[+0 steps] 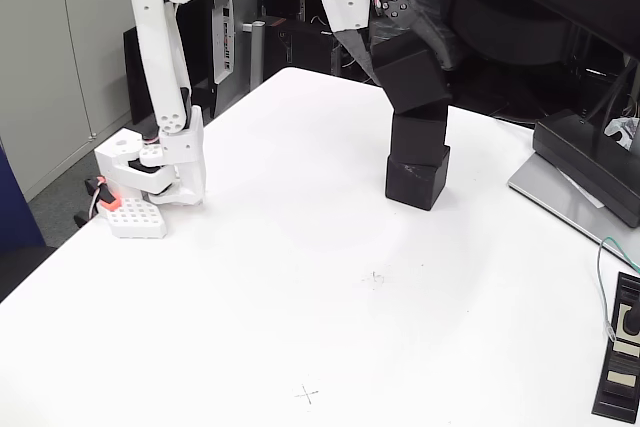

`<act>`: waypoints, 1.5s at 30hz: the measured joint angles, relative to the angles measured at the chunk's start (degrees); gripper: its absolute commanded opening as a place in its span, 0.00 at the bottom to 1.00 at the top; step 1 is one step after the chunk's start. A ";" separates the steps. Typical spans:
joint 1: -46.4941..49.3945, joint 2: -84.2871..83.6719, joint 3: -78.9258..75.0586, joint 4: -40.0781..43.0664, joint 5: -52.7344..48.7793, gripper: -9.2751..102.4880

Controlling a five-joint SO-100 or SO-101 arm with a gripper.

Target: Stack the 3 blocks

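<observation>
Fixed view. White arm reaches from its base at desk [250,277] left edge across to the far side. Claw [385,32] sits high, near the top of the frame, over a column of three black cubes.

Bottom block [417,179] rests flat on the desk. Middle block [418,133] sits on it, roughly square, a touch offset. Top block [410,72] is tilted, its left edge low on the middle block, its right side raised; the claw is at its upper part. Jaws are partly open and still opening, though the dark finger merges with the block and the exact contact is hard to read.

Judgement: placement stage, last cube. Stack nearly done but top cube not seated.

To do it well: level the wrist so the cube's underside comes parallel to the middle block, centre it, lower until faces meet fully, then finish opening slowly and lift straight up. Any sideways drag risks toppling the column.

Dark grey device [590,162] at desk right, well apart.
</observation>
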 measured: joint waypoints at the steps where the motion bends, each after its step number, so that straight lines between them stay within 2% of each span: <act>1: 0.00 0.00 0.00 0.00 0.00 0.42; 5: 0.00 0.00 0.00 0.00 0.00 0.45; 24: 0.62 0.35 0.00 0.00 0.00 0.45; 35: 0.62 15.73 0.00 0.00 -1.23 0.45; 40: 3.87 22.76 0.09 0.00 -7.65 0.39; 45: 14.85 26.98 0.09 0.00 -13.45 0.27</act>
